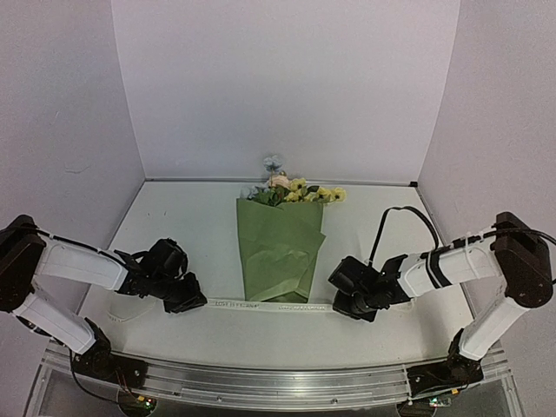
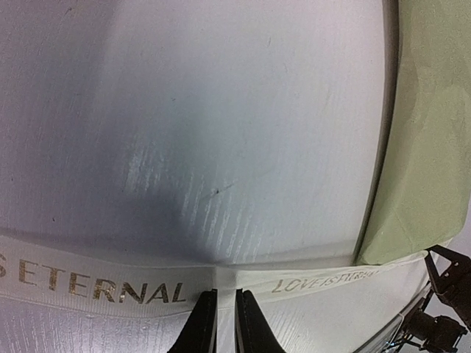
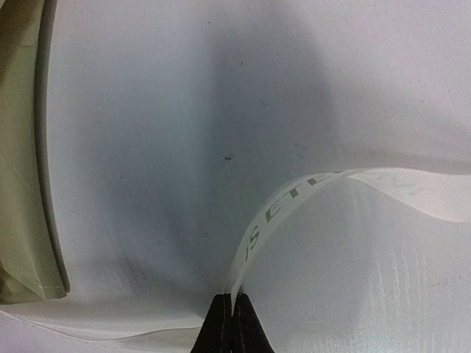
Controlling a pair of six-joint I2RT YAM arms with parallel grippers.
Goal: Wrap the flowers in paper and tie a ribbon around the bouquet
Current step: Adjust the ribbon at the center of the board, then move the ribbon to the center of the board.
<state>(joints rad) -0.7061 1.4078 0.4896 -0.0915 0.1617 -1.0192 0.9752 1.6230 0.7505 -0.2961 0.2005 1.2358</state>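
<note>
The bouquet lies in the middle of the table, an olive-green paper (image 1: pixel 278 248) cone with the flowers (image 1: pixel 291 191) at its far end, yellow, pink and bluish. The cream ribbon (image 1: pixel 269 306) runs left to right under the cone's near tip. My left gripper (image 1: pixel 195 302) is open over its left part: in the left wrist view the lettered ribbon (image 2: pixel 110 290) creases at the left gripper (image 2: pixel 224 298), with the paper (image 2: pixel 427 147) at the right. My right gripper (image 1: pixel 343 306) is shut on the other end; the ribbon (image 3: pixel 294 195) rises from the right gripper (image 3: pixel 234 301) and arcs right, with the paper (image 3: pixel 18 147) at the left.
White walls close in the table on three sides. A metal rail (image 1: pixel 261 382) carrying both arm bases runs along the near edge. A black cable (image 1: pixel 408 217) loops above the right arm. Bare tabletop (image 1: pixel 174 226) lies on both sides of the bouquet.
</note>
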